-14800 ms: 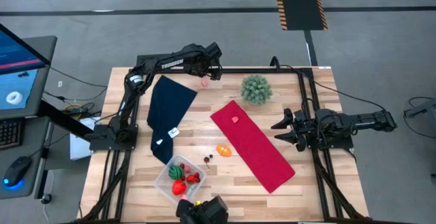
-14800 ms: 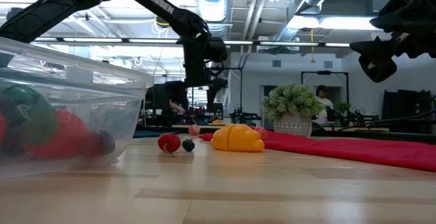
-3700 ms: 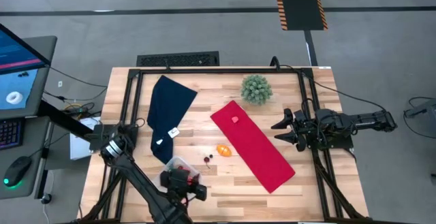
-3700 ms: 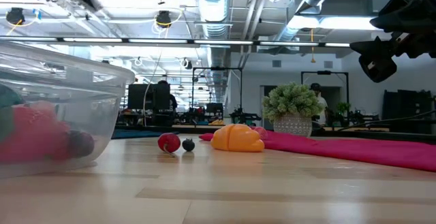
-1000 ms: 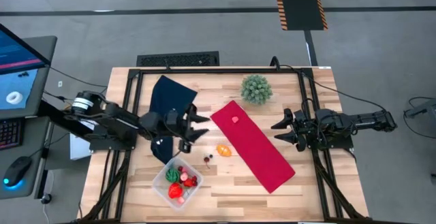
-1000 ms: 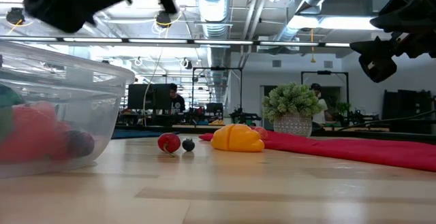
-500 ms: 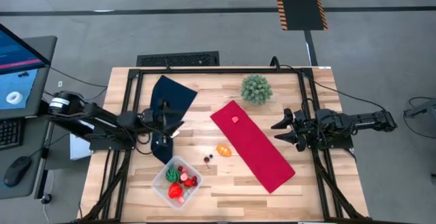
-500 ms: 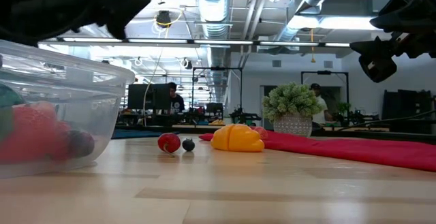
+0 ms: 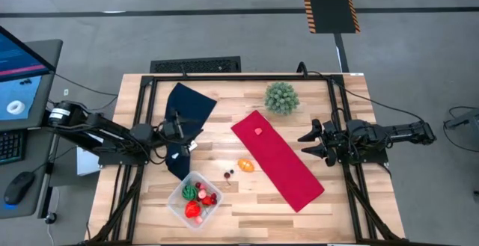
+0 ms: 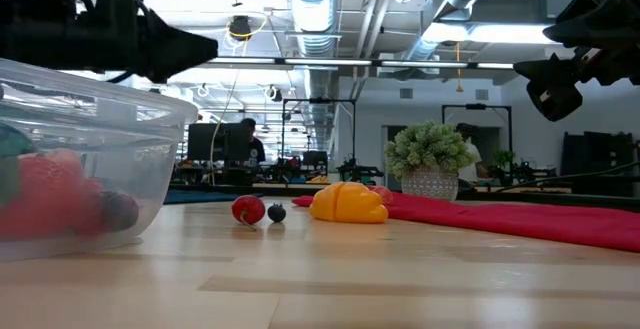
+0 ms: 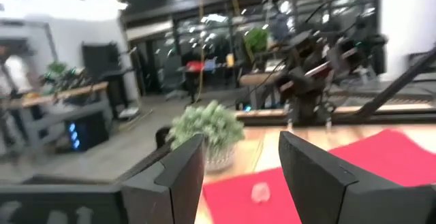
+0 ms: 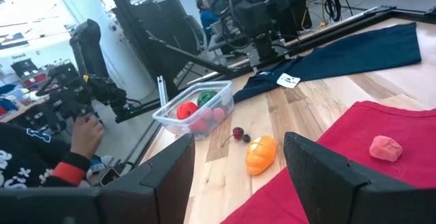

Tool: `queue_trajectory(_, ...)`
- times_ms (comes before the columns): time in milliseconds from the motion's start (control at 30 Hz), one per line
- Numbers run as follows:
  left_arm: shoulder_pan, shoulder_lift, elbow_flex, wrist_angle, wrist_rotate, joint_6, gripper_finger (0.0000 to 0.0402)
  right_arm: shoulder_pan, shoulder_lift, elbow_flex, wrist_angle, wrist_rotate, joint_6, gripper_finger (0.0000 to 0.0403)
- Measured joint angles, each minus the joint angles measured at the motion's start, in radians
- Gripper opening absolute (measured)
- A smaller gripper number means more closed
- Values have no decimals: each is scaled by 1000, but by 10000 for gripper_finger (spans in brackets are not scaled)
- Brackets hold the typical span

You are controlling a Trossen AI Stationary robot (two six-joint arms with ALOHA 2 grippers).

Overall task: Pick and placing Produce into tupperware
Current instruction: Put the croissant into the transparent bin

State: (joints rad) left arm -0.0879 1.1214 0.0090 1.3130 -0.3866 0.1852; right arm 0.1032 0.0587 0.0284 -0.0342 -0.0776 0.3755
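Pink produce [image 9: 258,131] on the red cloth [image 9: 277,158] risks snagging fabric; left gripper [image 9: 193,135] and right gripper [image 9: 307,143] fingers apart, empty

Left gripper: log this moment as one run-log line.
left gripper: open, empty, over dark blue cloth | tupperware: holds produce | orange piece: on table

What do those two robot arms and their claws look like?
Both arms are black jointed links. The left arm has a pale ring at one joint. Each ends in two broad, flat black fingers: the left gripper and right gripper.
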Motion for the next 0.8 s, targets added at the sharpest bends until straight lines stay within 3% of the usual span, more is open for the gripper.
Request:
queue_trajectory(267, -2, -83, -1, -15, 4, -98, 180, 0, 0, 0, 0, 0, 0, 249)
queue_trajectory(467, -1, -109, -1, -177, 5, -12, 180, 0, 0, 0, 0, 0, 0, 249)
queue_trajectory(800, -1, -106, -2, -394, 7, -210, 180, 0, 0, 0, 0, 0, 0, 249)
